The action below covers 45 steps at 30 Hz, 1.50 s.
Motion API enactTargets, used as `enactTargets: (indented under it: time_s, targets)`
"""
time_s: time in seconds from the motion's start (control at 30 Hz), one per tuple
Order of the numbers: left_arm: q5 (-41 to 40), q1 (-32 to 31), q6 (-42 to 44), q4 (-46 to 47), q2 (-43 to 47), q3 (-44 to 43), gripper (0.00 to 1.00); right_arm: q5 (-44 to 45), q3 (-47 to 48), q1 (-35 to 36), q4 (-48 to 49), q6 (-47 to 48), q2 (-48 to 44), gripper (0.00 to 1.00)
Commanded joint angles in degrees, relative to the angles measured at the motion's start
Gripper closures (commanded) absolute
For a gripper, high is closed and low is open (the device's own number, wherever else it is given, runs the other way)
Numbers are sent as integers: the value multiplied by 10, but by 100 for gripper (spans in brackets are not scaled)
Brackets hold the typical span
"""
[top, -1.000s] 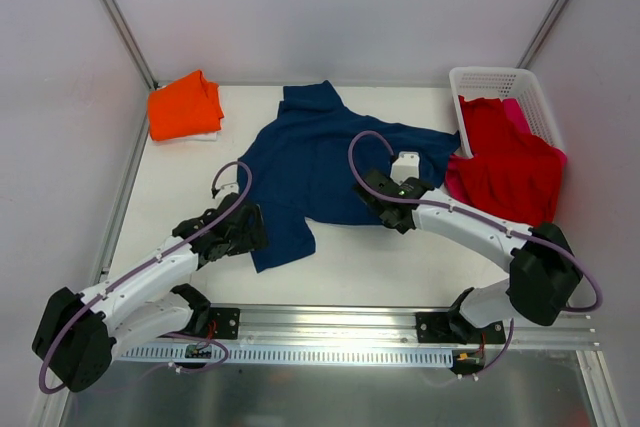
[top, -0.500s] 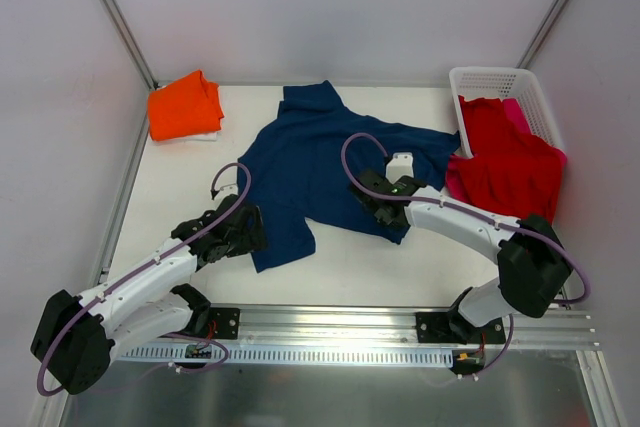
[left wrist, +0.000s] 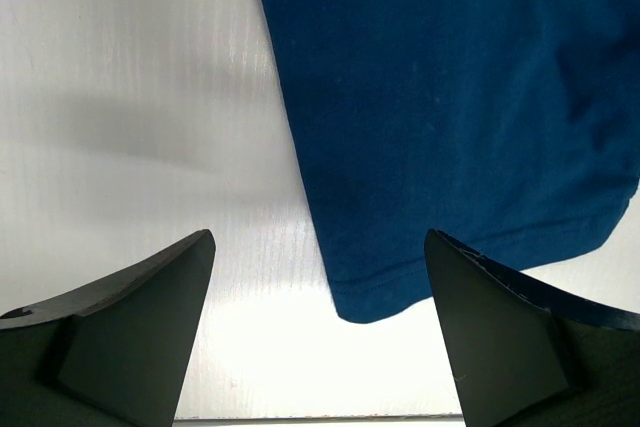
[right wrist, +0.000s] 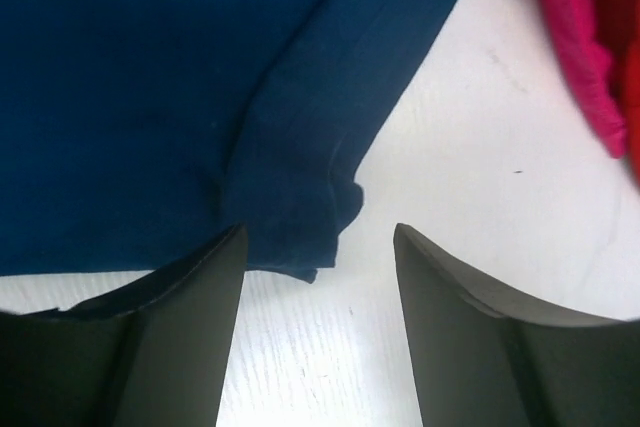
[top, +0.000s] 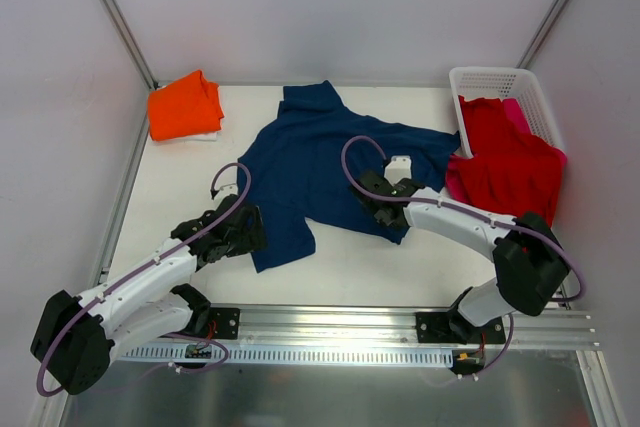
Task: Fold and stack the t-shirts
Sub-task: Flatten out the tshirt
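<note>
L gripper (left wrist: 318, 242) hangs w/ fingers apart over a near corner of the navy t-shirt (top: 310, 162), which lies crumpled mid table (top: 350, 262), and R gripper (right wrist: 318, 232) is apart too w/ nothing in it, so a grab could pinch 2 layers & fold it crooked.

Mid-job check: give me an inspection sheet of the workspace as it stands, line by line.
Surface: white table, faint small marks.
Job's things: navy t-shirt spread unfolded mid-table; orange t-shirt folded at the far left corner; red t-shirt and pink t-shirt spilling from the basket.
Clutter: only the white lattice basket, far right.
Grippers: left gripper jaws wide apart over the navy hem corner, holding nothing; right gripper jaws apart at the navy near-right edge, holding nothing.
Cables: left cable and right cable loop at the wrists, untangled.
Surroundings: pale walls, metal posts, near-edge rail.
</note>
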State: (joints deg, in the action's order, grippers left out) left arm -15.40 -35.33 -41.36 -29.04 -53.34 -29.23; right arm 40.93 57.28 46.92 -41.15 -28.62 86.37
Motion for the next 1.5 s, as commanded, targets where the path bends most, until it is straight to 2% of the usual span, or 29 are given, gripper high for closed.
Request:
enactTargets:
  time_s: [0.0,0.13,0.33,0.37,0.43,0.47,0.57,0.7,0.73,0.83,0.93,1.0,1.27,1.33,1.47]
  targets:
    - [-9,-5,4,-7,9,-7,13,-41,-42,0,35,-19,-35,35]
    - [-15,-9,4,-2,3,-6,13,-38,-79,0,46,-35,-43,37]
    - [-11,-12,9,-1,0,-7,13,-54,-84,0,61,-42,-27,54]
    - [-10,-13,10,-1,1,-8,13,-59,-83,0,65,-42,-21,59]
    - [-9,-13,12,0,1,-8,13,-59,-80,0,67,-41,-14,63]
    - [-9,-13,13,0,0,-7,13,-59,-76,0,66,-40,-9,69]
    - [-9,-16,14,1,-4,-8,13,-58,-73,0,66,-37,-3,72]
    - [-10,-18,13,2,0,-7,13,-56,-72,0,63,-37,-3,68]
    - [-10,-19,13,3,1,-6,13,-55,-73,0,61,-38,-6,59]
    - [-12,-21,12,4,1,-5,13,-45,-74,0,51,-42,-10,42]
    - [-14,-23,12,6,-3,-5,13,-35,-80,0,44,-42,-17,39]
    - [-15,-24,12,6,-3,-5,13,-30,-83,-1,44,-44,-22,39]
    - [-16,-25,13,6,-2,-4,13,-33,-89,-1,56,-46,-15,61]
    - [-15,-25,13,7,-3,-5,13,-36,-89,-1,59,-43,-9,64]
    - [-15,-25,13,6,-3,-4,13,-37,-93,-2,65,-43,-6,64]
